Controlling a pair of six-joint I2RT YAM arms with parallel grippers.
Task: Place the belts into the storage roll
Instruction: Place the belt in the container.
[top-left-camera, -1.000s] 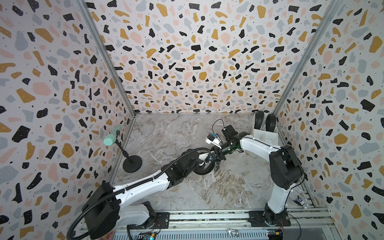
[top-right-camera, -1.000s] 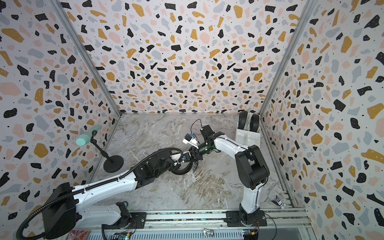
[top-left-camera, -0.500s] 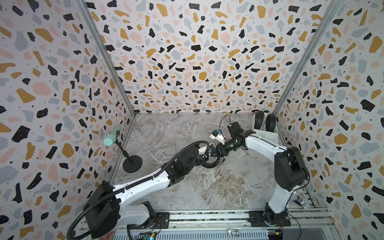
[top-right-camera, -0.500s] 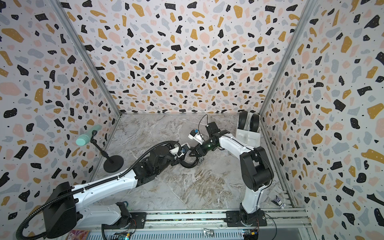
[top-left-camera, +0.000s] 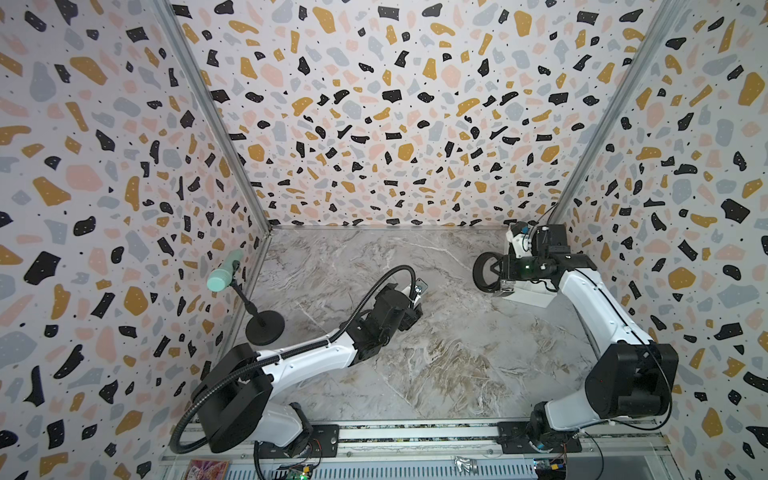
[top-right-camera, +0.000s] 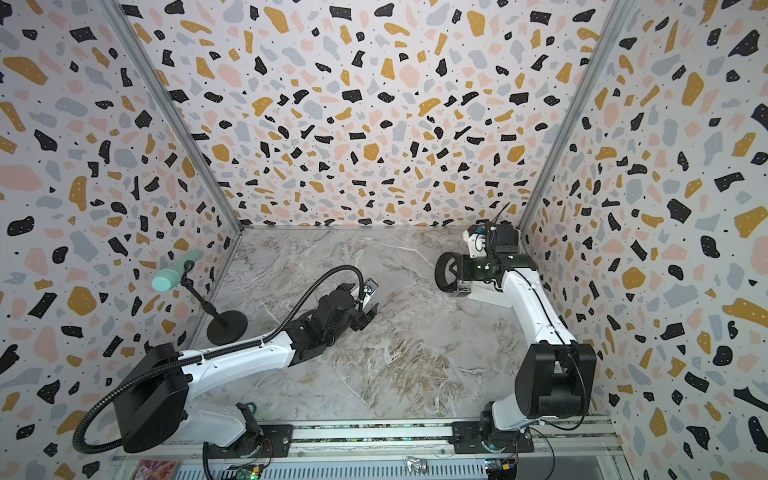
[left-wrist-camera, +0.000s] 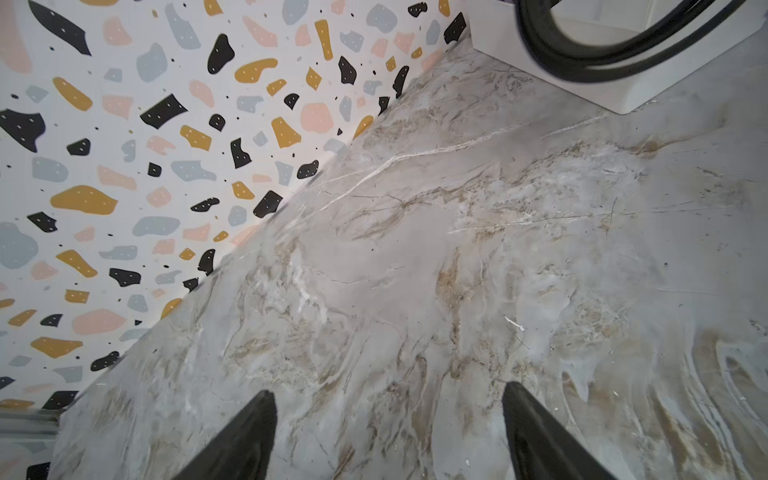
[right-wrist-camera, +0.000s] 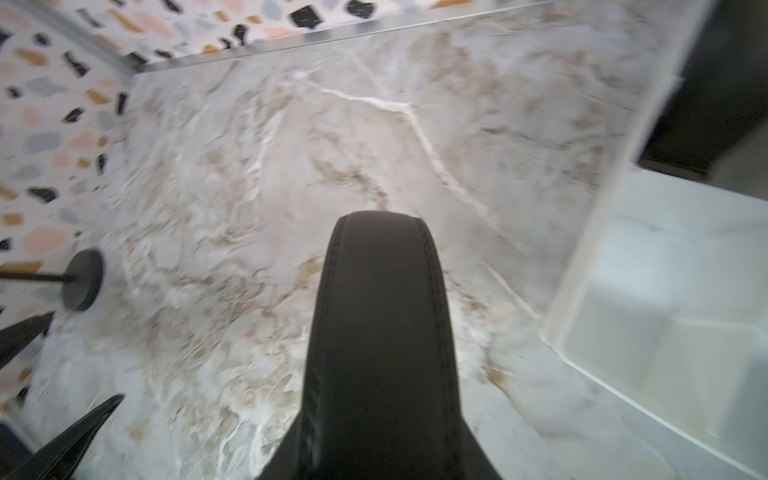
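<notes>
A coiled black belt (top-left-camera: 485, 272) hangs above the marble floor with my right gripper (top-left-camera: 500, 276) shut on it. It hangs by the front corner of the storage roll (top-left-camera: 536, 297), a white divided box at the back right. In the right wrist view the belt's stitched strap (right-wrist-camera: 380, 332) hides the jaws, and the storage roll's cells (right-wrist-camera: 665, 311) lie beside it. Something black fills a far cell (right-wrist-camera: 715, 91). My left gripper (top-left-camera: 415, 307) is open over bare floor mid-table, nothing between its fingers (left-wrist-camera: 249, 436). The left wrist view shows the belt (left-wrist-camera: 582, 70) in front of the box (left-wrist-camera: 615, 95).
A mint-green cylinder (top-left-camera: 224, 274) on a thin stand with a round black base (top-left-camera: 264, 328) stands by the left wall. Patterned walls close the back and both sides. The ribbed cable hose (top-left-camera: 374, 286) arches over my left arm.
My left gripper has opened, let go of the coiled belt and stayed near mid-table. My right gripper has carried the belt to the back right, up to the white box.
</notes>
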